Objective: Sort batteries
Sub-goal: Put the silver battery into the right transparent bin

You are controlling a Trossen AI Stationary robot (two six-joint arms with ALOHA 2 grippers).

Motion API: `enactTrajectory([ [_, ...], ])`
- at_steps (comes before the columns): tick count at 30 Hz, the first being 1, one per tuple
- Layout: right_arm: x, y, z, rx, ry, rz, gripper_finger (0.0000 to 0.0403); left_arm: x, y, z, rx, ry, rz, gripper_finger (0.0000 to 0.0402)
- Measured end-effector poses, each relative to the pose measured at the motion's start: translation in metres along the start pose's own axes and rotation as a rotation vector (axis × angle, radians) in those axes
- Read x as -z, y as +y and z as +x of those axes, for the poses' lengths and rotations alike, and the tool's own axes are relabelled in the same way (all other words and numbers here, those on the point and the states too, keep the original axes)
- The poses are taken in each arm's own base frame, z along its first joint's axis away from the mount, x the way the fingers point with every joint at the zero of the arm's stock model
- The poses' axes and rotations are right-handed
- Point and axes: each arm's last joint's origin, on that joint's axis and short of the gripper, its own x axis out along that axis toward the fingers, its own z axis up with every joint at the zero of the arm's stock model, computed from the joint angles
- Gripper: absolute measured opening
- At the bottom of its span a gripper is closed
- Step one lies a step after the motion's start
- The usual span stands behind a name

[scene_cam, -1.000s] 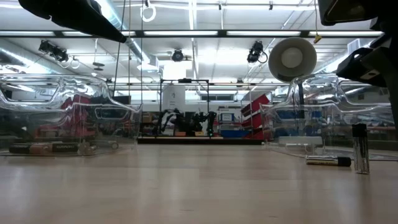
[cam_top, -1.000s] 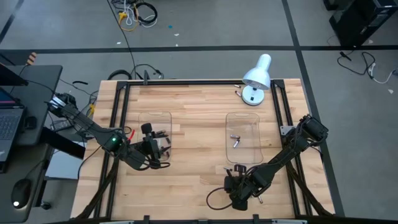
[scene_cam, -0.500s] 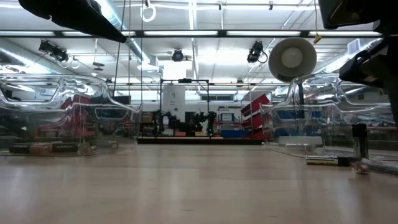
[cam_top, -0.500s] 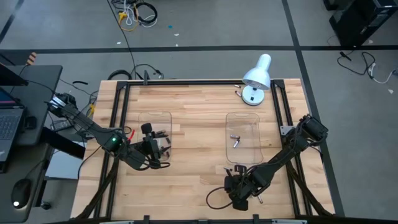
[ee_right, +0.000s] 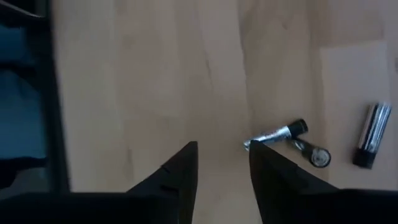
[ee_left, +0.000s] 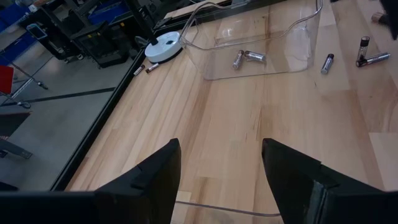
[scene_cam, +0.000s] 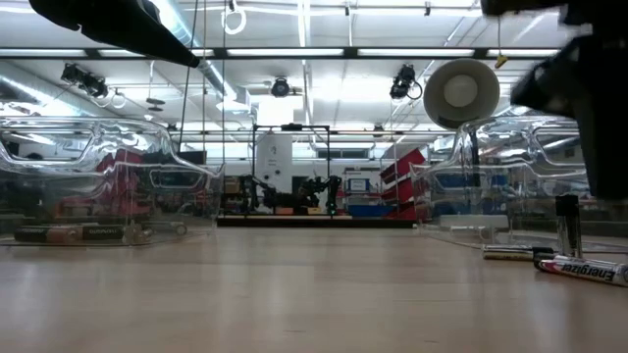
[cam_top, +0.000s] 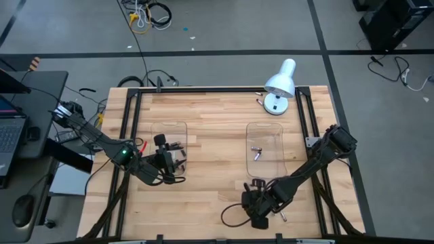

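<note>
Loose batteries lie on the wood by my right gripper [cam_top: 256, 206], near the table's near edge. The right wrist view shows a silver one lying [ee_right: 277, 133], one standing on end [ee_right: 318, 157] and another lying [ee_right: 369, 143]. My right gripper [ee_right: 222, 147] is open above bare wood, with the lying silver battery just beyond one fingertip. In the low view an Energizer battery [scene_cam: 581, 270] lies in front of an upright one [scene_cam: 566, 226]. Two silver batteries [cam_top: 256, 153] lie in the right tray [cam_top: 265, 130]. My left gripper [ee_left: 217, 149] is open, hovering at the left tray [cam_top: 168, 129], which holds dark batteries [scene_cam: 78, 233].
A white desk lamp [cam_top: 279, 85] stands at the far right corner, with two small batteries [ee_left: 143, 67] beside its base. Bare wood stretches between the two clear trays and along the near edge. Black frame rails [cam_top: 129, 129] run along the table's sides.
A silver Energizer battery has come to lie on the table at the low view's right, where none lay a second ago. My right gripper has shifted a little toward the table's left. The left arm has kept still.
</note>
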Motion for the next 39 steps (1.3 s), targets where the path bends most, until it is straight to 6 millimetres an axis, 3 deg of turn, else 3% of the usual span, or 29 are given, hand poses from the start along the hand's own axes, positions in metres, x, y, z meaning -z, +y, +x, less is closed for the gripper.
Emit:
enactTrajectory([
  [6,-0.015,0.009,-0.03,0.078,0.0,-0.213,0.0119,0.0,0.0,0.0,0.0,-0.001,-0.001,0.0223],
  [12,-0.021,0.002,-0.032,0.126,0.007,-0.375,0.0132,0.0,0.0,0.0,0.001,-0.003,-0.003,0.0223],
  [24,-0.019,-0.008,-0.003,0.179,0.148,-0.413,0.0155,0.0,0.0,0.0,0.0,-0.001,-0.001,0.0223],
  [31,-0.019,-0.011,-0.004,0.198,0.16,-0.396,0.0155,0.0,0.0,0.0,0.0,0.0,0.0,0.0223],
  [39,-0.018,-0.013,0.008,0.219,0.195,-0.407,0.0155,0.0,0.0,0.0,0.0,0.0,0.001,0.0223],
])
